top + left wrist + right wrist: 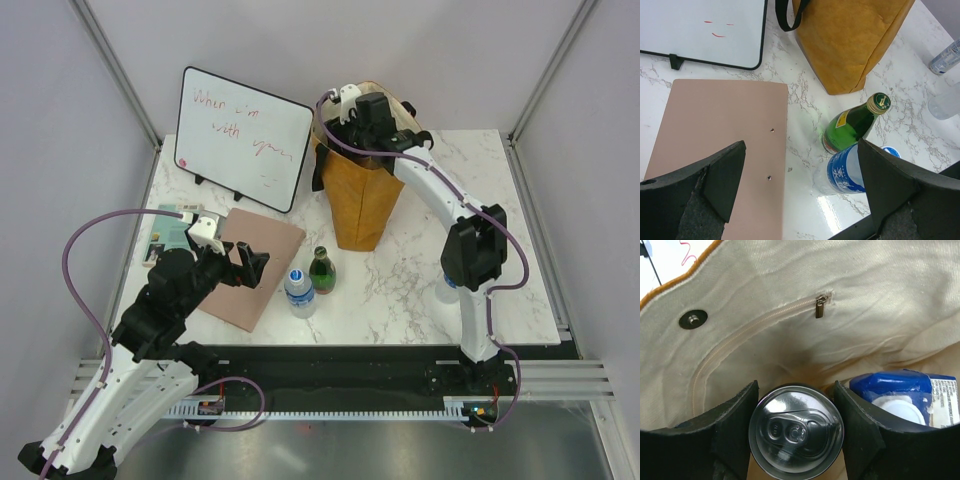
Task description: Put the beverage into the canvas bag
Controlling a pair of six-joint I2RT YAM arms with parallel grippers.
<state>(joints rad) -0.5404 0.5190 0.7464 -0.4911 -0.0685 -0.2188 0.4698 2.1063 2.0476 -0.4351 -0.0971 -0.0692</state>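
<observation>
White-veined marble table [420, 290] within pale walls; nearest, the left gripper [250, 265] hangs over a pink board [725, 125], jaws spread wide and holding nothing. Just beyond its fingers stand a clear water bottle [299, 292] with a blue label and a green glass bottle [321, 270], close together. Farther back the canvas bag [362, 205] stands upright; the right gripper [796, 410] reaches down into its mouth, fingers closed against the sides of a silver can [796, 432]. The can sits within the cream lining beside a blue-topped container [900, 390], perhaps a carton. Behind and left of the bag leans a whiteboard [245, 135] with red writing.
</observation>
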